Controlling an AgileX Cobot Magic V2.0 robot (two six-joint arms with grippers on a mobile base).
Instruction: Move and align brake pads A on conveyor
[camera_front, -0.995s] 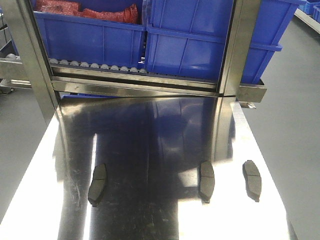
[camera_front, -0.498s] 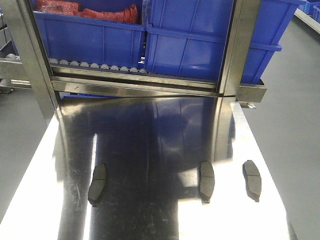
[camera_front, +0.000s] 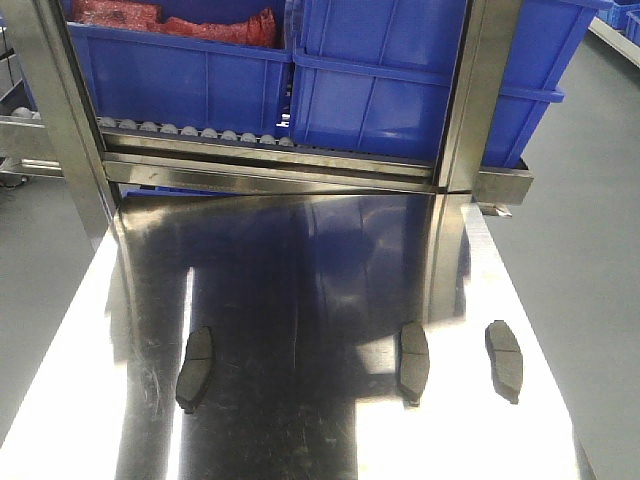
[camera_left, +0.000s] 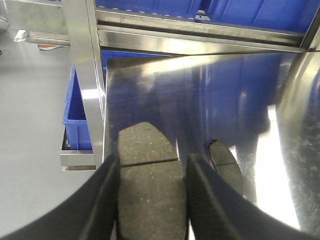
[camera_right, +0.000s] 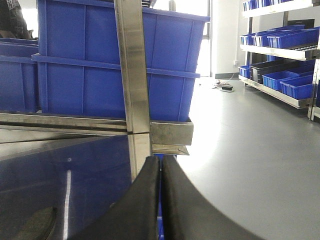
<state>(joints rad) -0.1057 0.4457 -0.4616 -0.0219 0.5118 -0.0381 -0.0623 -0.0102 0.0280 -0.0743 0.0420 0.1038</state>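
Note:
Three brake pads A lie lengthwise on the shiny steel tabletop (camera_front: 300, 270): one at the left (camera_front: 195, 368), one right of centre (camera_front: 413, 360), one near the right edge (camera_front: 504, 360). In the left wrist view my left gripper (camera_left: 152, 160) is shut on another brake pad (camera_left: 150, 190), held flat between both fingers above the table's left edge. The table's left pad (camera_left: 225, 165) lies just to its right. My right gripper (camera_right: 161, 159) is shut with nothing in it, near the table's right edge; a pad (camera_right: 35, 225) shows at its lower left. The conveyor is at the back of the table.
Blue bins (camera_front: 200, 80) sit on a steel roller rack (camera_front: 200, 133) across the back of the table. Steel posts stand at the back left (camera_front: 60, 120) and back right (camera_front: 470, 100). Grey floor (camera_front: 590, 250) lies beyond both side edges.

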